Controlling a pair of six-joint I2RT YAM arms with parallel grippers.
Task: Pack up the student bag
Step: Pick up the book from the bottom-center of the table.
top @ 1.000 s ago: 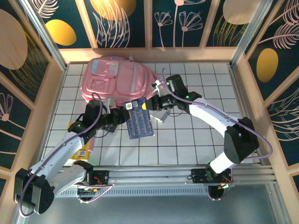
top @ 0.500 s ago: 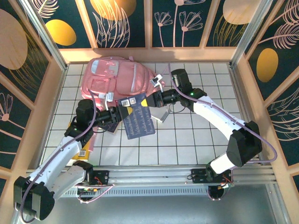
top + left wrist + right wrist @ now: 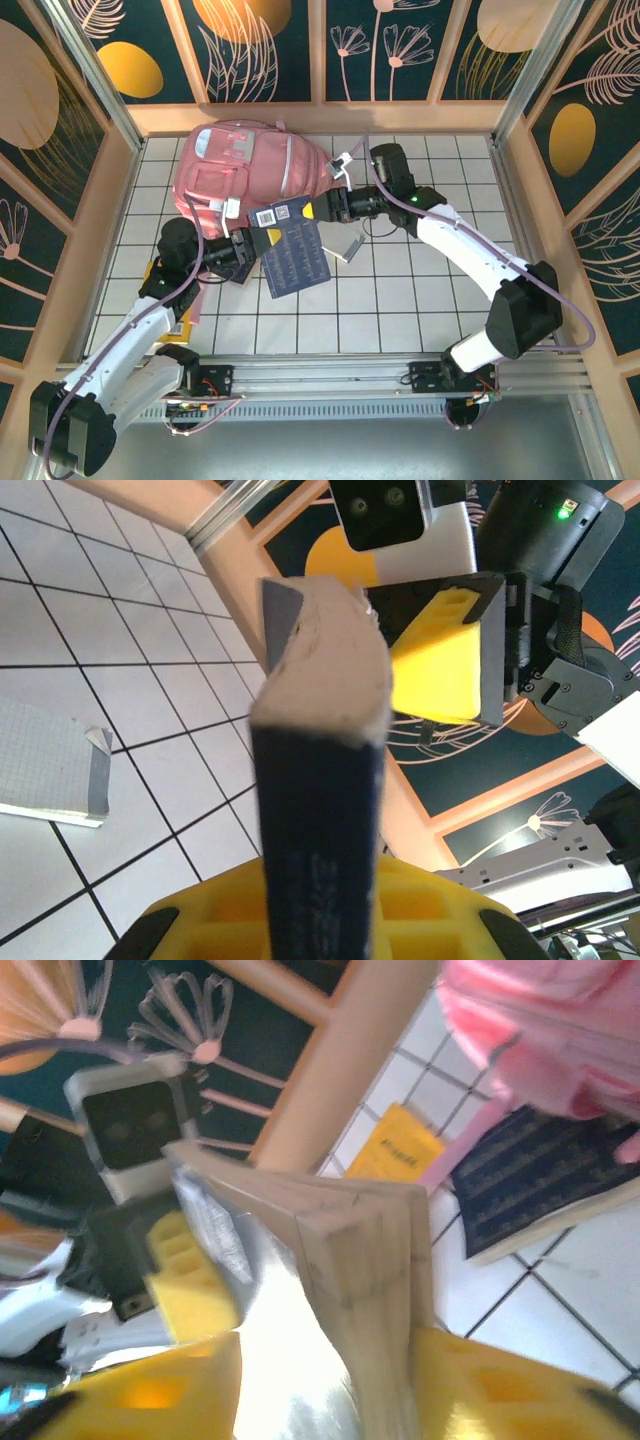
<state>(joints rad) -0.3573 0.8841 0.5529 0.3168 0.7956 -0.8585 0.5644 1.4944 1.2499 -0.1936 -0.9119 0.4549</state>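
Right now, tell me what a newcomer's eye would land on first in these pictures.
The big pink student bag lies at the far left of the tiled table, by far the largest thing there. Just in front of it, a dark blue book is gripped by the left gripper, with the right gripper at its far corner, so both arms meet over it mid-table.

The left arm (image 3: 125,340) and right arm (image 3: 465,255) have smooth white shells between rounded black joint housings. A lilac cable (image 3: 195,215) loops along each. A green light (image 3: 412,197) glows near the right wrist. The left end effector (image 3: 262,240) and right end effector (image 3: 318,208) carry blocky yellow fingers (image 3: 435,665) in black mounts.
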